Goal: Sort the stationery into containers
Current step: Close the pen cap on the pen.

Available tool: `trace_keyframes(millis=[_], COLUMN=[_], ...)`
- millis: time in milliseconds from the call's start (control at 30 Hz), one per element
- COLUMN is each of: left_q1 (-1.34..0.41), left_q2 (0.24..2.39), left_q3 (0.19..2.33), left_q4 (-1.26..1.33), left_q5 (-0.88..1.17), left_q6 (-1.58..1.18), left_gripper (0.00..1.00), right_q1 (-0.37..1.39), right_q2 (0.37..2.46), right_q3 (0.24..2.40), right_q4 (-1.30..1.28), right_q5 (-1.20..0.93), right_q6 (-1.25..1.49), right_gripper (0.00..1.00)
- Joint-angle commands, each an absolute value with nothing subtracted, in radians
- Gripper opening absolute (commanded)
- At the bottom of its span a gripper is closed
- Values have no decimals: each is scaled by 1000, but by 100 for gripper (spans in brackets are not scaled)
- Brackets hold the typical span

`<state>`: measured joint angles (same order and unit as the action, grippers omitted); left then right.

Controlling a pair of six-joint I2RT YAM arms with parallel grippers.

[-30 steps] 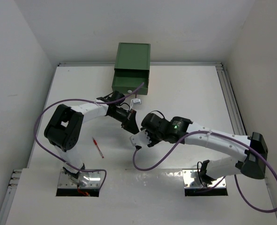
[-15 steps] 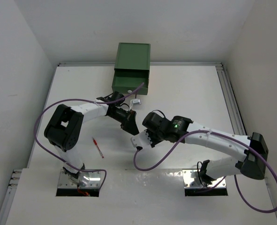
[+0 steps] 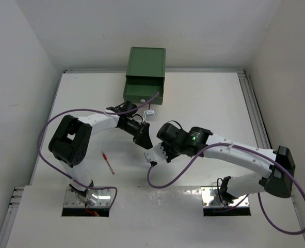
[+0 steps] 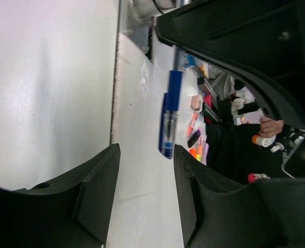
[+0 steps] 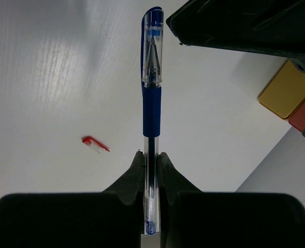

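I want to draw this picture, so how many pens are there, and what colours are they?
Clear-barrelled blue pen, pinched in the right gripper: 1
Thin red pen, lying on the white table: 1
Total: 2

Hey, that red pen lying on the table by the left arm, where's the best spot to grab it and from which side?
I'd grip the red pen at mid-barrel, coming straight down from above, closing across its thin width. It lies flat and slanted on the table, with bare surface on both sides.
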<state>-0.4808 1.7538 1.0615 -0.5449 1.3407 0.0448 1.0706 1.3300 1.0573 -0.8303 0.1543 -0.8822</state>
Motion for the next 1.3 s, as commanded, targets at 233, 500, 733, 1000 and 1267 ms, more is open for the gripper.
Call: trace_keyframes(millis=[233,500,733,1000,1267], left_q1=[-476,-480,-508,-515,-520], left_q2=[1667,1667,1664,1671,1672], left_q3=[1072,1063,1054,1035,1029], left_q4=[-535,-538,-540,-526,-502], left_q5=[1247,1282,1270,1269,1284], left_q6=[86,100,98,74,49], left_gripper=[49,47,49,50,38], right_q1=[1065,1065,1068,1078,1086], right_q2=[1353,1365,1370,1370,1367], right_q3=[1127,1134,1149,1146,1126], right_q4=[-859,-870,-848,-824,-801], right_q5=[132,144,161,196,227], right_q6=[-848,-841,-835,-842,-856], right_gripper=[0,0,0,0,0])
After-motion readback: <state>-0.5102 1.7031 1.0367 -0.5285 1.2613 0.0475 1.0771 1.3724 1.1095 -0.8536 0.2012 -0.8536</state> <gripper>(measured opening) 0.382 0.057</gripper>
